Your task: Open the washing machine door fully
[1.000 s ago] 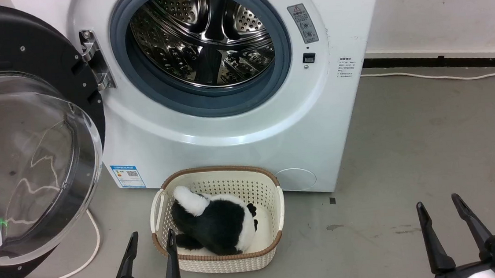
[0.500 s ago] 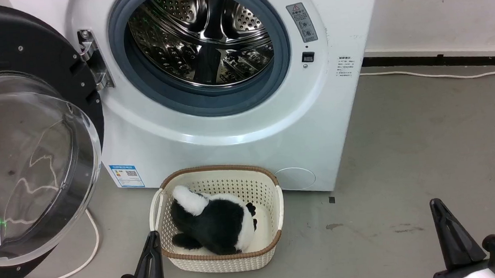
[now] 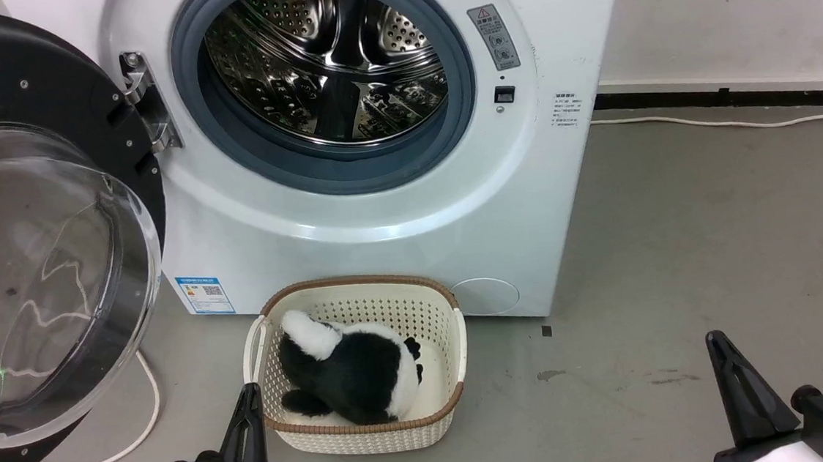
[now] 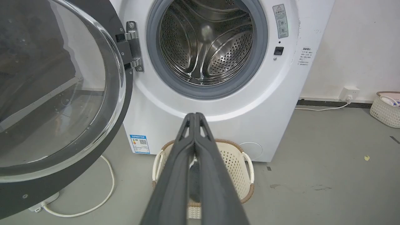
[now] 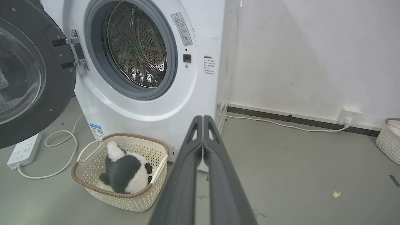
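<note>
The left gripper (image 3: pixel 251 396) and the right gripper (image 3: pixel 719 348) are clenched shut, with nothing held. Just beside the left fingertips (image 3: pixel 250 407), on their inner side, a basket (image 3: pixel 357 282) holding a black-and-white plush toy (image 3: pixel 356 373) is set on the floor (image 3: pixel 676 239). Beyond it the washing machine (image 3: pixel 382 226) is seen, its door (image 3: pixel 39 77) standing wide open outside the left fingers.

Drum opening (image 3: pixel 325 69) unblocked, basket (image 3: pixel 369 434) just below it; washing machine door (image 3: pixel 17 78) stands wide at left.

Washing machine door (image 5: pixel 34 75) swung wide; right pincer (image 5: pixel 200 118) closed (tips touching); basket (image 5: pixel 93 191) nearby
</note>
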